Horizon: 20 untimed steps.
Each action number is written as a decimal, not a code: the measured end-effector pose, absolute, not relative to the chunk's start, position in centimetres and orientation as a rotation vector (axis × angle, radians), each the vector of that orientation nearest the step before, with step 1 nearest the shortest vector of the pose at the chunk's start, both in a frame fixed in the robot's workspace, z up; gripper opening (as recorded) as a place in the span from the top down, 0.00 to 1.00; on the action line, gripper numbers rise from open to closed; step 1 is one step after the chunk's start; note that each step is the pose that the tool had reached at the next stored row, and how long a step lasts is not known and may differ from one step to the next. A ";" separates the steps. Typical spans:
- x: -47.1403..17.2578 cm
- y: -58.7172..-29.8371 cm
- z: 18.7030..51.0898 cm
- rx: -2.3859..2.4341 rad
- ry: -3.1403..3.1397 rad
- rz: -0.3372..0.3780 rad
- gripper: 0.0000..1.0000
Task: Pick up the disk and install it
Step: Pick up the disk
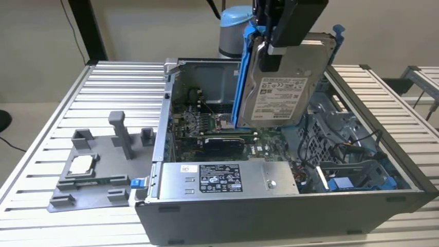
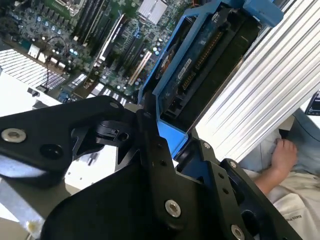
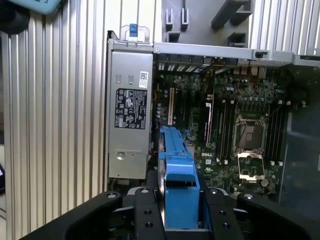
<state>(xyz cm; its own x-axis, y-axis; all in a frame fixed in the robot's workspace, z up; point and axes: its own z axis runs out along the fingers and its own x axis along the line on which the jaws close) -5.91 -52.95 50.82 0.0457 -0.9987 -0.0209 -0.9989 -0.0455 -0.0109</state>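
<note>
We see the claw [image 1: 274, 54] clenched on the disk [image 1: 285, 90], gripping it by its upper edge. The disk stands on edge, slightly tilted, in the air over the open computer case [image 1: 274, 216], with its white label turned toward the exterior view. The claw's upper part is cut off by the picture's edge, and the finger on the disk's far side is hidden behind it. The arm [image 1: 237, 20] shows as a blue-grey joint beyond the case, only its right edge covered by the disk.

In both wrist views the black fingers [image 3: 147, 212] sit on either side of the disk's blue rim, so the disk is seen edge-on. Below it lies the circuit board [image 3: 225, 125], just beside the power supply box [image 3: 130, 110]. The disk covers the far middle of the case in the exterior view. We cannot tell how high its lower edge hangs above the board.

On the slatted desk [image 1: 116, 82], at the exterior view's left of the case, lies a grey tray [image 1: 103, 193] with a small square chip [image 1: 82, 164] on it. Blue plastic parts in the case's near right corner are half hidden by its wall.

In the second wrist view a person's hand [image 2: 282, 155] rests beyond the desk's edge, with the forearm and part of the clothed body also in view.
</note>
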 end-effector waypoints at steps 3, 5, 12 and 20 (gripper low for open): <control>-5.3 -53.3 50.8 -2.255 2.155 0.012 1.00; -5.0 -53.5 50.8 -2.256 2.155 0.013 1.00; -4.4 -53.6 50.8 -2.255 2.155 0.013 1.00; -4.1 -53.6 50.8 -2.256 2.155 0.013 1.00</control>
